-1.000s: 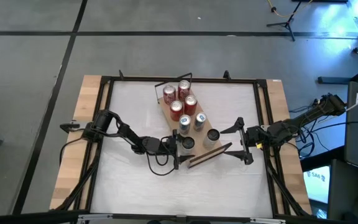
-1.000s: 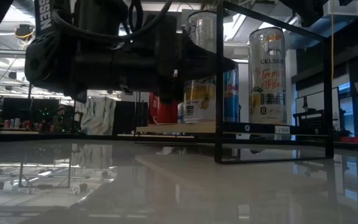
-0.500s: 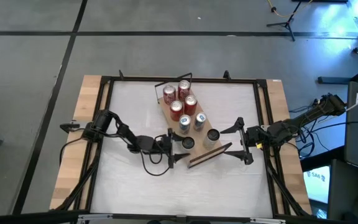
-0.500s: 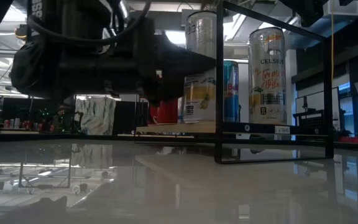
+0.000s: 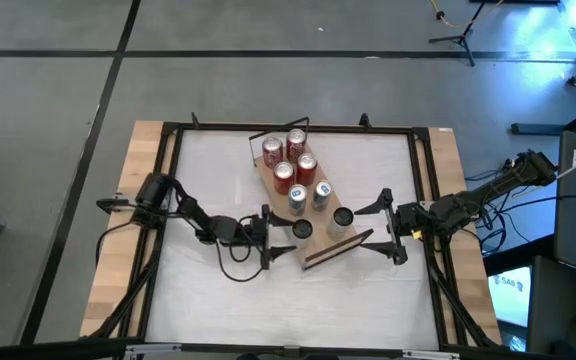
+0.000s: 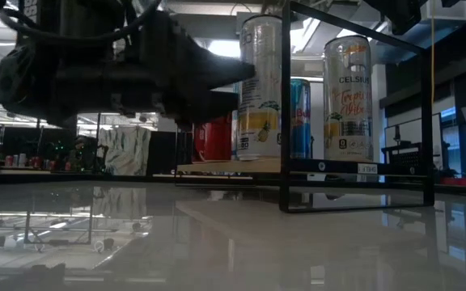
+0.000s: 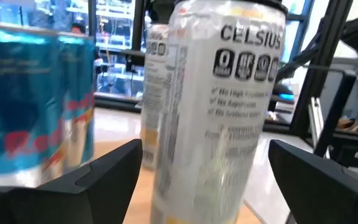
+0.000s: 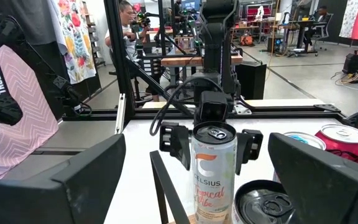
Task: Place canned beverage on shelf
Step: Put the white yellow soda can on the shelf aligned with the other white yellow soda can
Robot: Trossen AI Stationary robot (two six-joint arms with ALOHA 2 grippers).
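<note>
The shelf (image 5: 320, 238) is a light-wood board lying slantwise at mid-table, with a black wire rail (image 6: 354, 105) at its near end. Several cans stand on it: red ones (image 5: 284, 175) at the far end, blue and silver ones (image 5: 322, 193) nearer. A tall silver Celsius can (image 5: 302, 230) (image 7: 219, 106) (image 8: 214, 168) stands upright on its base at the board's near left corner. My left gripper (image 5: 272, 238) is open just left of that can, its fingers (image 8: 174, 147) wide of it on either side and not touching. My right gripper (image 5: 376, 228) waits open right of the shelf.
A black frame (image 5: 173, 128) runs around the white tabletop (image 5: 218, 300), with wooden strips outside it. A second Celsius can (image 6: 348, 97) and a blue can (image 6: 299, 117) stand close behind the rail. Bare tabletop lies along the near side and the left.
My left gripper has drawn back level toward the table's left edge, away from the Celsius can, staying open. The can stays upright on the shelf where it was. My right arm has kept still.
</note>
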